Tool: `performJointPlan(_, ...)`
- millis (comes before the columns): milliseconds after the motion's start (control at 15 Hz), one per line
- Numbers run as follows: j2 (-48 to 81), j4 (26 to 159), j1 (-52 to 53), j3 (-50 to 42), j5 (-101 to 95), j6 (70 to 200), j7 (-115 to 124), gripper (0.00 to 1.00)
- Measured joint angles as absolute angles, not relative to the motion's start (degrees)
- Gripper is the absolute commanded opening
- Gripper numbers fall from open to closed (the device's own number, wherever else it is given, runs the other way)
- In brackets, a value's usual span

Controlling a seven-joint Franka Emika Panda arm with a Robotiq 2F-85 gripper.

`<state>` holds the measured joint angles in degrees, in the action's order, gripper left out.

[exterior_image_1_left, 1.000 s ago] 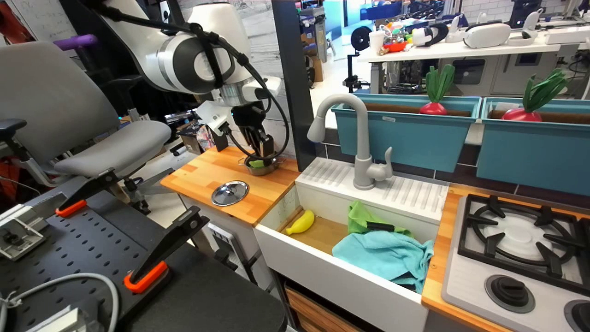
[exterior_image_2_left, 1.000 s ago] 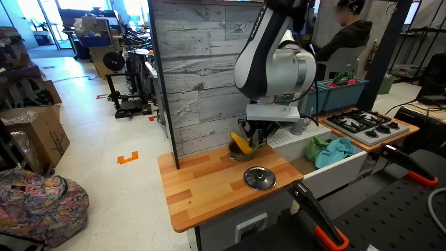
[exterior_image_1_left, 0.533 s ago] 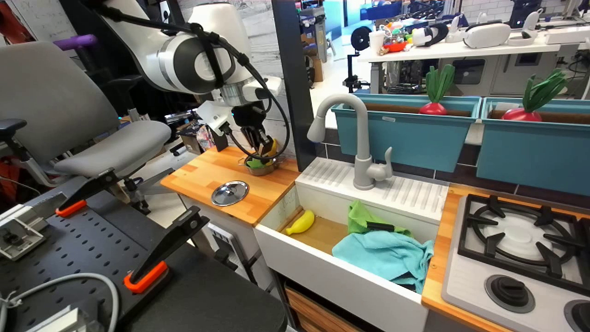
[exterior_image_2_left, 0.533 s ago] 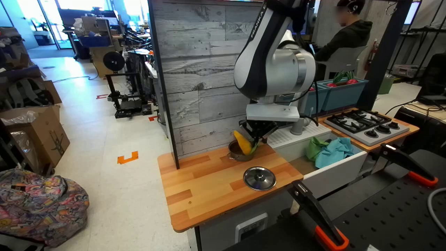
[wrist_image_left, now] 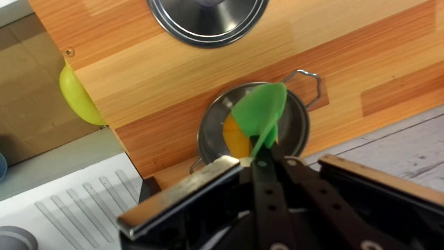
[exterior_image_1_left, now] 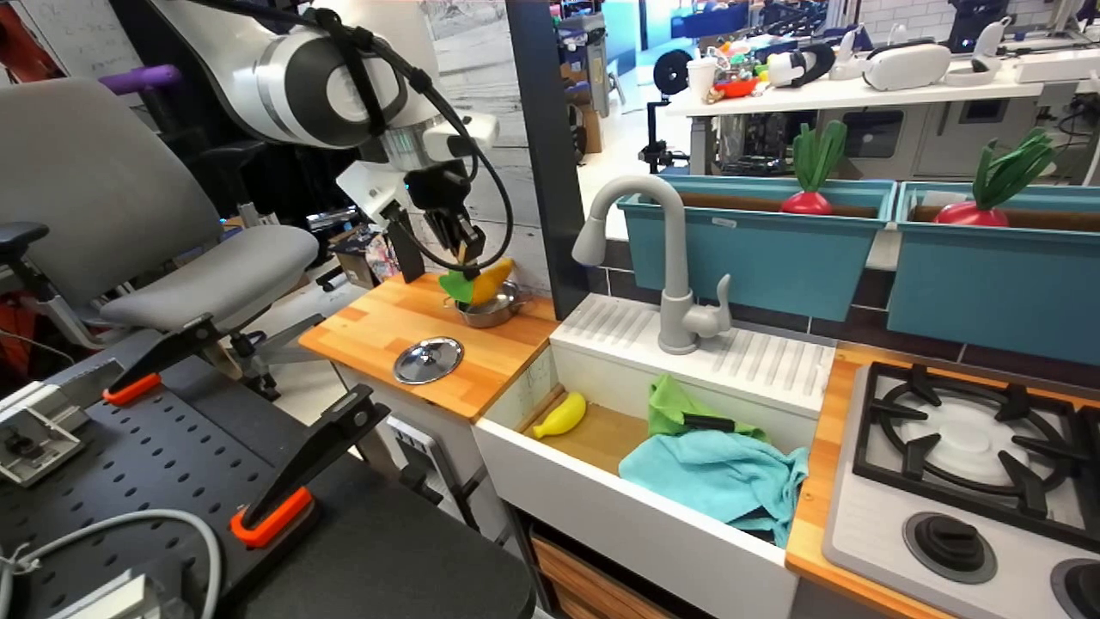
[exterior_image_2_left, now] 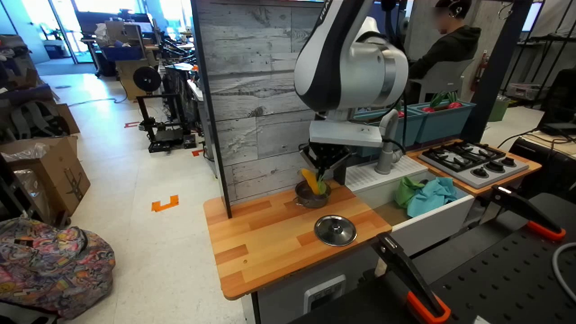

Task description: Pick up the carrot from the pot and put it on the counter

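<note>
Orange carrot point(wrist_image_left: 236, 139), centre frame in the wrist view, hangs by its leaves point(wrist_image_left: 258, 107), gripper point(wrist_image_left: 265, 144) clamped on them, over or just inside the pot point(wrist_image_left: 212, 139). Held at one end, it could pivot, snag or slip short of the counter point(wrist_image_left: 156, 97).

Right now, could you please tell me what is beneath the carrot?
The pot: in the wrist view, its bare metal shows on either side, but the carrot and pincer hide the rest.
</note>
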<state>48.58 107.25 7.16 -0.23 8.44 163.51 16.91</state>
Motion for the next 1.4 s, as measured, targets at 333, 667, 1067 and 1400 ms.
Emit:
performJointPlan(333,40.6,115.8,7.2,3.0,8.5,168.3,16.1,0.0)
performJointPlan(667,35.0,122.5,8.8,5.5,8.5,171.0,15.5,0.0)
performJointPlan(1067,33.9,124.3,11.4,6.6,8.4,171.0,15.2,0.0)
performJointPlan(1400,36.3,122.3,12.4,6.0,8.4,171.0,15.2,0.0)
